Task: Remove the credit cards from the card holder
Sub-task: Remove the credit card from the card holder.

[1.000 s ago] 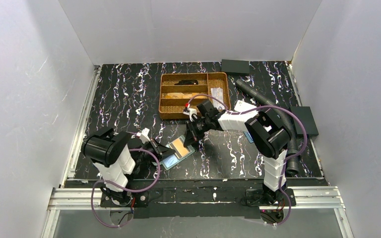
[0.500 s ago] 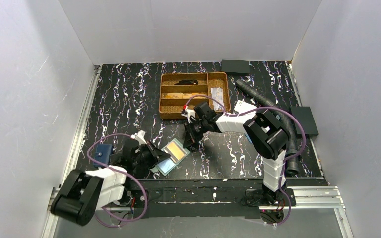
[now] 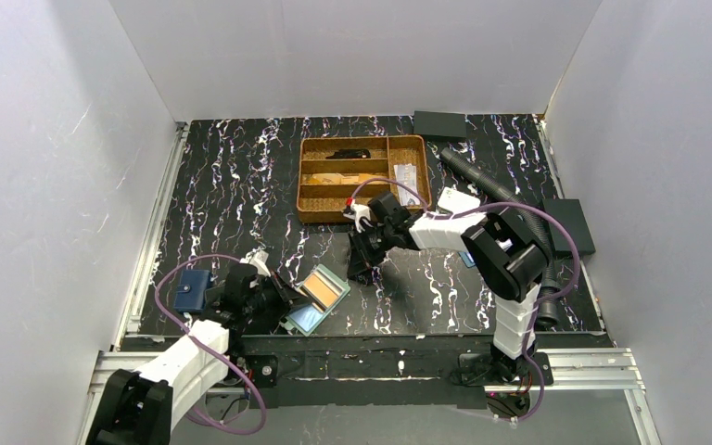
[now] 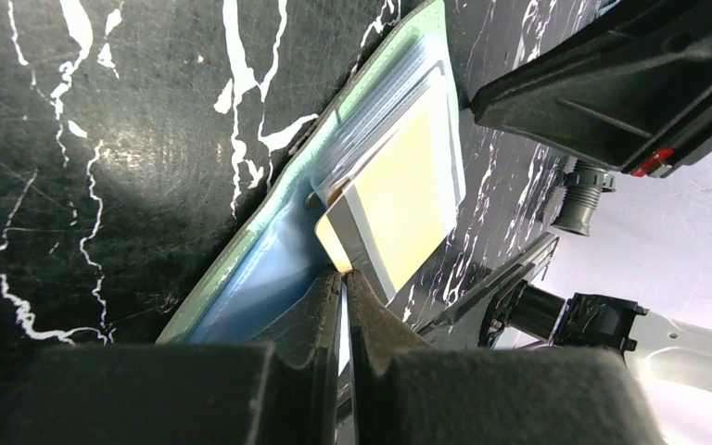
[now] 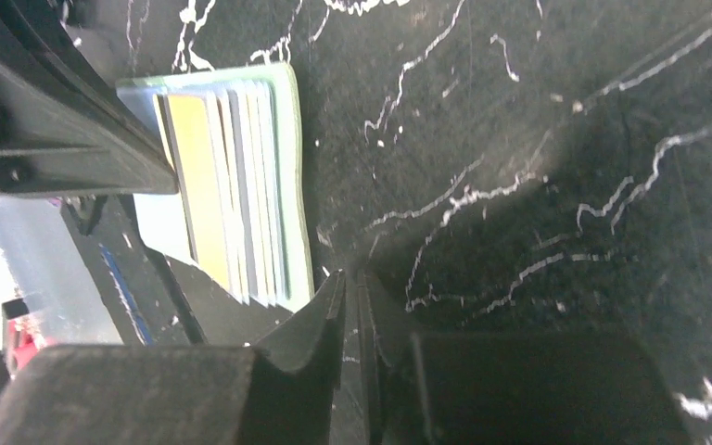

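The overhead view is softly and evenly lit from above: the white walls are bright, the dark bench is faintly glossy, and shadows are small and diffuse. In the left wrist view glare whitens the bench, the clear pockets of the card holder glint, and the left fingers are black blur. The right fingers are equally unfocused, and that view's left edge blows out.

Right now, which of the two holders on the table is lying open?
The teal-green card holder: spread flat, orange-gold card showing. The dark blue holder to its left is folded shut.
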`<state>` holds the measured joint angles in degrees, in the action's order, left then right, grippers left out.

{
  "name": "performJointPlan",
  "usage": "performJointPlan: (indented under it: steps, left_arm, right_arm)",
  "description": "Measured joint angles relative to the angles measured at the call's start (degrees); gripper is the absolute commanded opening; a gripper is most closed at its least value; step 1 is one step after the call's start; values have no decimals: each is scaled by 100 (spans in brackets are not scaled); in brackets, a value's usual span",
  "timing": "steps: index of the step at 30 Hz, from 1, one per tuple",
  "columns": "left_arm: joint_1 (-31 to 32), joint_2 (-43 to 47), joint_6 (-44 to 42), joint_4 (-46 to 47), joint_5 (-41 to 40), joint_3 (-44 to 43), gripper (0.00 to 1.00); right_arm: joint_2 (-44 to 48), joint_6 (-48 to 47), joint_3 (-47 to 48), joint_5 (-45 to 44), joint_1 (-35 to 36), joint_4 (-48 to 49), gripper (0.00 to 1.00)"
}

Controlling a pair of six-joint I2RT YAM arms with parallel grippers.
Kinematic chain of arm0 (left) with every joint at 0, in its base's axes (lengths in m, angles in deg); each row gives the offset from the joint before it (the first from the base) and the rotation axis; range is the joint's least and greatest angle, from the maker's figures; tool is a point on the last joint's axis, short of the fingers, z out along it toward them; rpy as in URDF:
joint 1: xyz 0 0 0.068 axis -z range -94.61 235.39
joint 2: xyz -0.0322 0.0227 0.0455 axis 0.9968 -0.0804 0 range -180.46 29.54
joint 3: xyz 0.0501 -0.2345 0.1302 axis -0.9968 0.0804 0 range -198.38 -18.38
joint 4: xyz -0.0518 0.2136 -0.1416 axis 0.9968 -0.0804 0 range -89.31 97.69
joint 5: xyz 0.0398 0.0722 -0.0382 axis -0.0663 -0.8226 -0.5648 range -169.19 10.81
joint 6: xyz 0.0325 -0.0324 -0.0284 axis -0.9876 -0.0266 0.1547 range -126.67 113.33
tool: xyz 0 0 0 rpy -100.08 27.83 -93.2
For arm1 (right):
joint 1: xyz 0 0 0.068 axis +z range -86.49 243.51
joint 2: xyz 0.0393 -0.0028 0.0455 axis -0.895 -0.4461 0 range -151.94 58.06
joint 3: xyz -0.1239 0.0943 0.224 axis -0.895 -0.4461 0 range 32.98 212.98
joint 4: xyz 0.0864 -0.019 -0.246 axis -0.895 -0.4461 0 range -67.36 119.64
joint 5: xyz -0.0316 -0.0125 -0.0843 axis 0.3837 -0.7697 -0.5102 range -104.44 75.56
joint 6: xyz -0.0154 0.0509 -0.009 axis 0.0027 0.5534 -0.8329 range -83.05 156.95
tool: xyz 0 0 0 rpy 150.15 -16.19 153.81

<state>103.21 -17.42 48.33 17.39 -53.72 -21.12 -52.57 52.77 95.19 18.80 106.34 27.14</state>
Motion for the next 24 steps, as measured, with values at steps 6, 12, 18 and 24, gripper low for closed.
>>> performJointPlan:
  steps: [6, 12, 18, 24]
  left_arm:
    - [-4, 4, -107, -125, 57, -50, 0]
    - [-4, -625, -540, -208, 205, -481, 0]
    - [-4, -1674, -1093, -221, 468, -1200, 0]
    - [177, -2544, -1462, -44, 614, -1808, 0]
  right_arm:
    - [407, -446, -404, 234, -37, 28, 48]
    - [684, -931, -664, 920, -44, 116, 59]
    - [951, -1543, -636, 1115, -44, -57, 61]
    - [1060, -1912, -634, 1320, -44, -120, 59]
